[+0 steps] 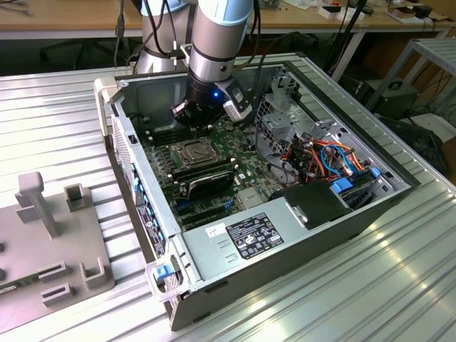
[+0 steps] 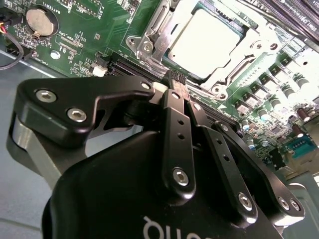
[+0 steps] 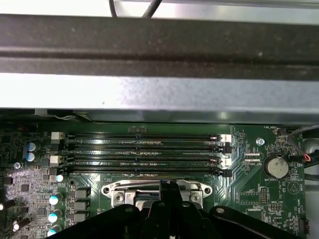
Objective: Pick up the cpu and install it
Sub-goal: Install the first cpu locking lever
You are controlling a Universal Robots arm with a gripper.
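- The gripper hangs inside the open case, just above the board at the socket's edge, fingers pinched together with nothing seen between them.
- The cpu, pale grey and square, lies flat in the socket, ringed by the metal frame (its latch looks undone, though that is a judgement).
- Empty memory slots run just beyond the socket; a coin battery sits off to one side of it.
- Risk: if the chip sits slightly askew in the socket, a press from the fingertips could bend pins; a low sideways move could clip the frame.
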